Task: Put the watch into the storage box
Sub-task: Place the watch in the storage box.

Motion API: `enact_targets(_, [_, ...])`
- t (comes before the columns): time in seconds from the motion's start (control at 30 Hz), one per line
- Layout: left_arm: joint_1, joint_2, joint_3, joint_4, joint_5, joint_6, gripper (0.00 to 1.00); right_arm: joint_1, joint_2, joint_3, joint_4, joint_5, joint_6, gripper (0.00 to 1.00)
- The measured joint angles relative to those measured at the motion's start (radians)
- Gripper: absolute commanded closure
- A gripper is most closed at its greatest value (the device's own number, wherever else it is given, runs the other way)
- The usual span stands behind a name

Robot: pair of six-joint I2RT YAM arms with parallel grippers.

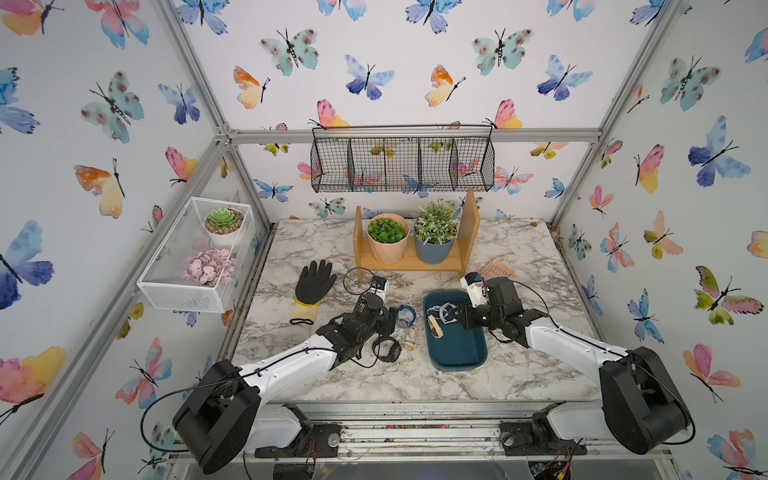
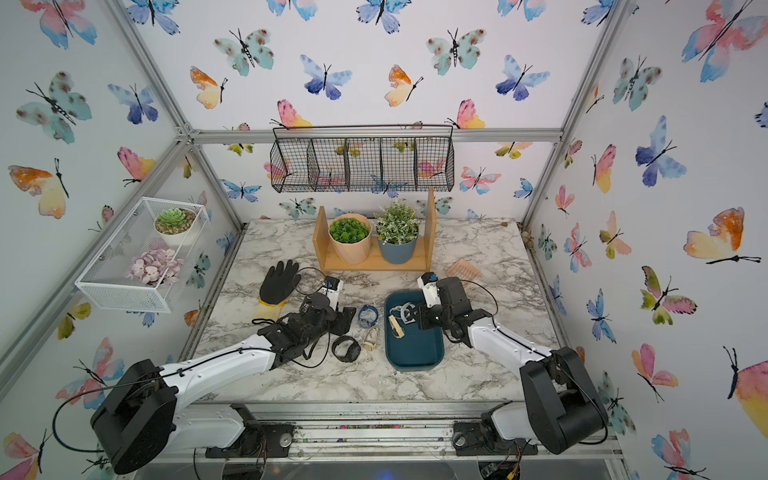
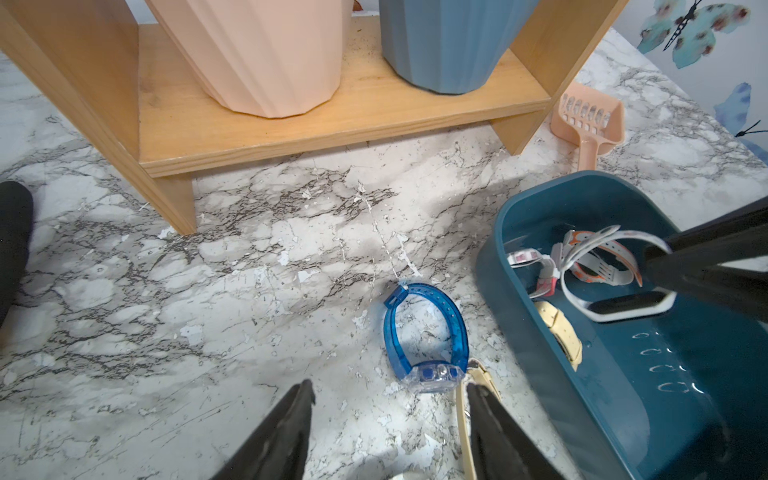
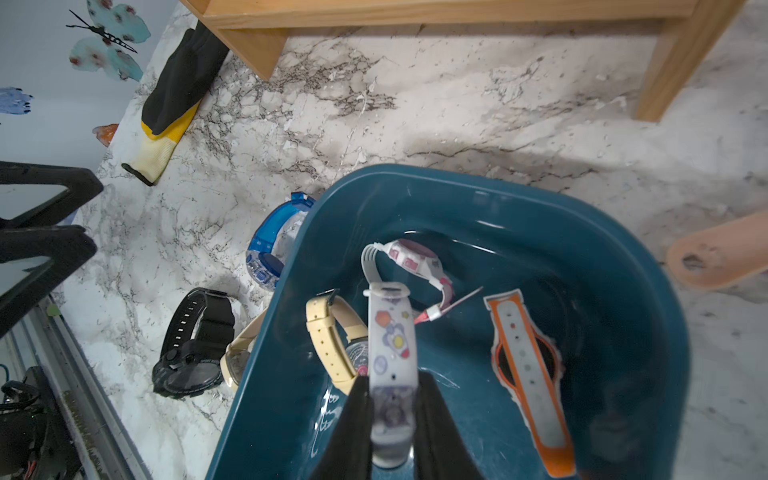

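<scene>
Seven watches are showing: a blue watch [image 3: 424, 332], a black watch [image 4: 191, 345] and a beige watch [image 4: 237, 359] are lying beside the left end effector [image 3: 390, 388], while a pink watch [image 4: 415, 259], a cream watch [image 4: 328, 336] and an orange watch [image 4: 528, 365] are resting by the right end effector [image 4: 392, 380], which is pinching the white patterned watch [image 4: 392, 332]. One storage box [image 4: 498, 199], one glove [image 1: 314, 282], one scoop [image 1: 496, 269], one wire basket [image 1: 403, 164] and one mesh basket [image 1: 183, 286] are also showing.

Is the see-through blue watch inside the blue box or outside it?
Outside. The blue watch lies on the marble table beside the storage box, clear of its rim in the left wrist view.
</scene>
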Motion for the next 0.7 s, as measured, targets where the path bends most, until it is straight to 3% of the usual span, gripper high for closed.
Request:
enact_targets(0.33, [0.008, 0.071, 0.021, -0.006, 0.0, -0.003, 0.37, 0.0, 0.061, -0.024, 0.014, -0.005, 0.007, 0.68])
enact_targets(0.53, [0.011, 0.084, 0.048, -0.008, 0.0, -0.003, 0.37, 0.0, 0.07, -0.019, 0.001, 0.06, 0.011, 0.55])
enact_targets(0.7, [0.012, 0.094, 0.062, -0.01, 0.0, -0.003, 0.36, 0.0, 0.07, 0.006, -0.021, 0.119, 0.01, 0.5])
